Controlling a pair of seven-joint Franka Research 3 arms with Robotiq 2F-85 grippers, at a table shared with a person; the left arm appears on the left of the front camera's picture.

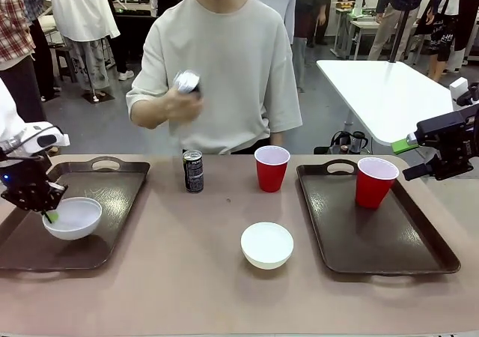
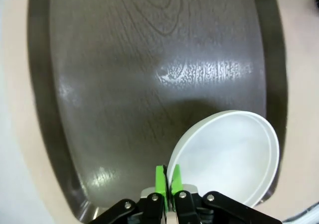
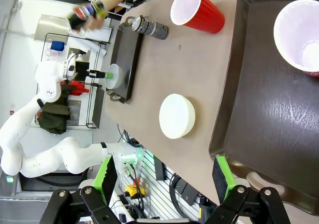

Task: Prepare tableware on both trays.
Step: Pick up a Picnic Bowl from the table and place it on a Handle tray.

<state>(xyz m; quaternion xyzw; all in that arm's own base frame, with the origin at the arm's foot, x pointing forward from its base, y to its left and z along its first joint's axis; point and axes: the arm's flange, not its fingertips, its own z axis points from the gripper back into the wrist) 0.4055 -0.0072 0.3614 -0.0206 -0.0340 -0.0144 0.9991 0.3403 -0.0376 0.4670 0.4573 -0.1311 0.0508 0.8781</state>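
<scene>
My left gripper (image 1: 48,215) (image 2: 167,178) is shut on the rim of a white bowl (image 1: 73,217) (image 2: 230,154), which hangs tilted just above the left tray (image 1: 112,195) (image 2: 149,74). At the far right, my right gripper (image 1: 432,157) (image 3: 164,176) hangs open and holds nothing, beside the right tray (image 1: 389,240) (image 3: 279,134). A red cup (image 1: 376,181) (image 3: 300,29) stands in that tray. On the bare table are a second red cup (image 1: 271,168) (image 3: 197,11), a second white bowl (image 1: 266,244) (image 3: 176,116) and an upright Pepsi can (image 1: 193,171) (image 3: 149,27). The person's hand (image 1: 176,101) holds another can (image 1: 186,82) up at chest height.
The person stands at the far side, behind the middle of the table. The table's middle strip between the trays carries the can, cup and bowl, well apart from one another. A white table (image 1: 389,90) stands behind at the right.
</scene>
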